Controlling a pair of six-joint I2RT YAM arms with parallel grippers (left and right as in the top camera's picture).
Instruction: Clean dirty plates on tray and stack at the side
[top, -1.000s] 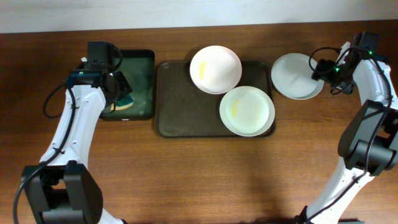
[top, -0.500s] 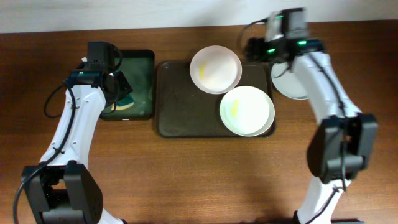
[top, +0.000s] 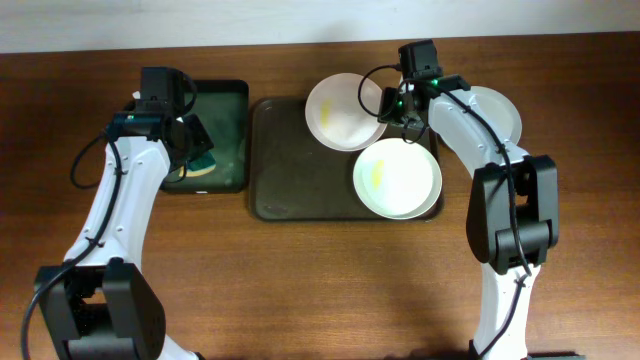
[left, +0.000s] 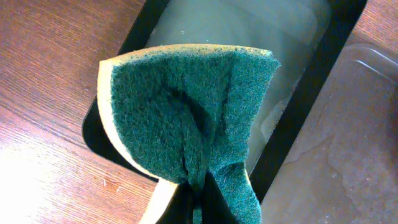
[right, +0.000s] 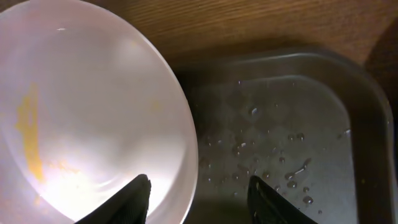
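**A:** Left arm first: long white shells, black at every joint, and a chunky black base down at the bottom.

**B:** There's a thin black cable looping loose off its side, too. And a boxy black housing up at the wrist.

**A:** Over to the right arm, and it's the same build: white links and a big black elbow block.

**B:** Green lights are glowing near that wrist, with black wires curling around them.

**A:** Close in on the right gripper, the fingers are matte black, with blunt, rounded tips.

**B:** The left gripper is just a sliver of black at the bottom edge.
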